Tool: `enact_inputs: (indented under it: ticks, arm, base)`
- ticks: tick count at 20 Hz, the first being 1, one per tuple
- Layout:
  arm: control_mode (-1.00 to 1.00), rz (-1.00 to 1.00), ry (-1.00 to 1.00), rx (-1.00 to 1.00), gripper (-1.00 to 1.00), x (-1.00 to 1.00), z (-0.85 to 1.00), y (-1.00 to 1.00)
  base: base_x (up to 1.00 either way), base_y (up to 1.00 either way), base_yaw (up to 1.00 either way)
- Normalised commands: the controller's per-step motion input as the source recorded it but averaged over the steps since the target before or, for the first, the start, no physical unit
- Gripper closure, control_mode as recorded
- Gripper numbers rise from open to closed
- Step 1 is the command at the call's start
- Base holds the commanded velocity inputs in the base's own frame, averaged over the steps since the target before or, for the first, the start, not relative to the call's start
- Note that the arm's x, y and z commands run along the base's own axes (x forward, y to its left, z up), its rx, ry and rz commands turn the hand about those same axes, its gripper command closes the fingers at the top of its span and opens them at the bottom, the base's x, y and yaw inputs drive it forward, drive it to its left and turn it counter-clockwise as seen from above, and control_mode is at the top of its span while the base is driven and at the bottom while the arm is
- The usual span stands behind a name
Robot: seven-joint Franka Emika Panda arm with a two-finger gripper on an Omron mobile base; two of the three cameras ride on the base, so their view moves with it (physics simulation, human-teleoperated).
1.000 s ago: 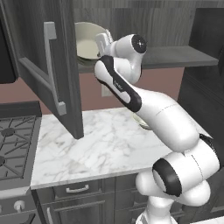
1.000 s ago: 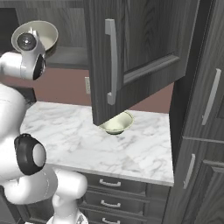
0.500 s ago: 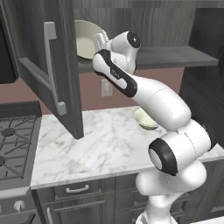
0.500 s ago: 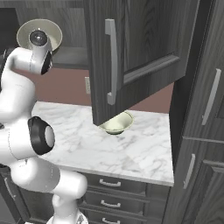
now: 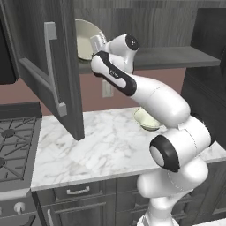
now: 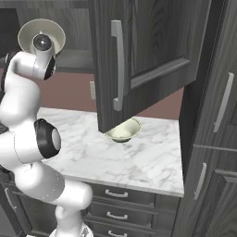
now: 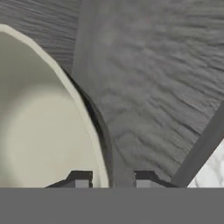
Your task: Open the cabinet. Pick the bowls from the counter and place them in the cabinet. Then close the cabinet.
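Observation:
The cabinet (image 5: 53,66) stands with both doors swung out; its grey shelf (image 5: 176,55) runs off to the right. The larger bowl (image 5: 83,39) is tipped on edge at the shelf's left end, cream inside facing out, also in the right base view (image 6: 28,32) behind the wrist. My gripper (image 5: 94,44) is at its rim. In the hand view the gripper (image 7: 112,180) straddles the bowl (image 7: 39,131), the rim between the fingertips (image 7: 79,180) with a small gap on each side. The shallower bowl (image 5: 146,119) sits on the counter (image 5: 101,150), under the right door (image 6: 148,46).
A black gas stove (image 5: 13,141) borders the counter's left end. Drawer fronts (image 5: 79,192) run below the counter. A tall dark cabinet (image 6: 217,115) closes off the right side. The open left door hangs over the counter's left part.
The arm's lower links swung up closer to the cabinet while the hand stayed at the shelf's left end. The fingers have parted slightly from the bowl's rim.

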Motion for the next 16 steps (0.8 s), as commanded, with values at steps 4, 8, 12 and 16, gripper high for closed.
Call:
enact_inputs:
  ticks: [4, 8, 12, 16]
  arm:
    - [-1.00, 0.00, -0.26, 0.00, -1.00, -0.40, 0.33, 0.02]
    - [-1.00, 0.00, -0.23, 0.00, -1.00, -0.43, 0.28, 0.00]
    - [-1.00, 0.00, -0.15, 0.00, -1.00, -0.51, 0.09, 0.00]
    - [-1.00, 0.00, -0.10, 0.00, -1.00, -0.53, 0.11, 0.00]
  base:
    - [0.00, 0.00, 0.00]
    - [0.00, 0.00, 0.00]
    - [0.00, 0.00, 0.00]
    - [0.00, 0.00, 0.00]
